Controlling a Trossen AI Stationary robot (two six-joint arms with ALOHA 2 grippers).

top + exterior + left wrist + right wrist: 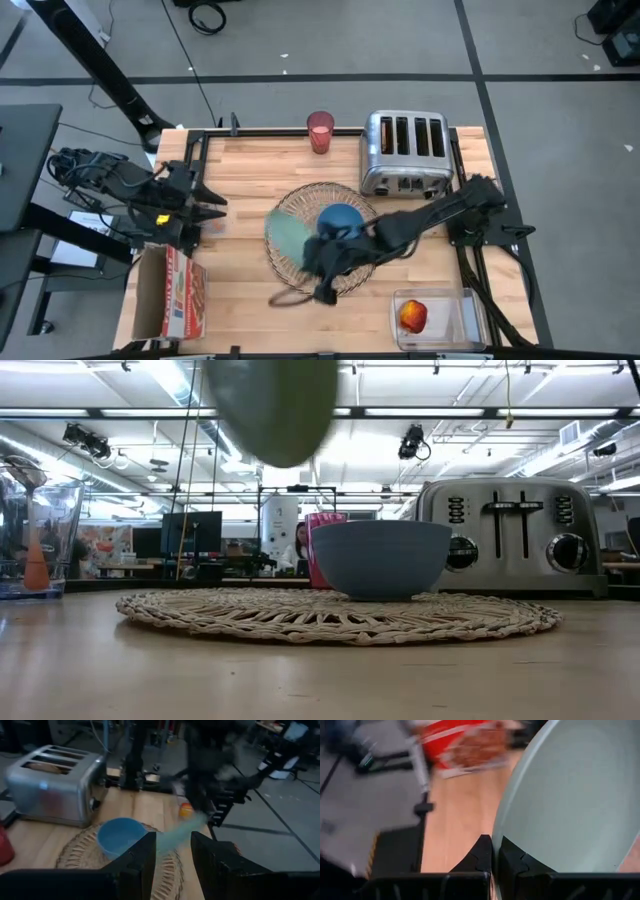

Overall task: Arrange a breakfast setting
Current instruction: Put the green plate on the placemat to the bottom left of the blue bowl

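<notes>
The round wicker placemat (300, 262) lies at the table's middle, and the blue bowl (341, 220) stands on its far part. My right gripper (324, 258) is over the mat, shut on the teal plate (289, 238), which is up in the air in the low view (272, 405). My left gripper (208, 210) is open and empty at the table's left side. The pink cup (320, 131) stands at the far edge. The red apple (413, 316) lies in a clear box. A toast slice (48, 767) sits in a toaster slot. My right gripper pinches the teal plate's rim (498, 827) between its two fingers (481, 854), one on each face of the plate. The plate is lifted clear of the mat and tilted, and it reaches from the fingers toward the table's left.
The silver four-slot toaster (405, 150) stands at the far right beside the mat. A red cereal box (182, 295) lies at the near left corner. The clear box (440, 318) is at the near right. An orange-handled thing (36, 565) stands in a clear container at the low view's left.
</notes>
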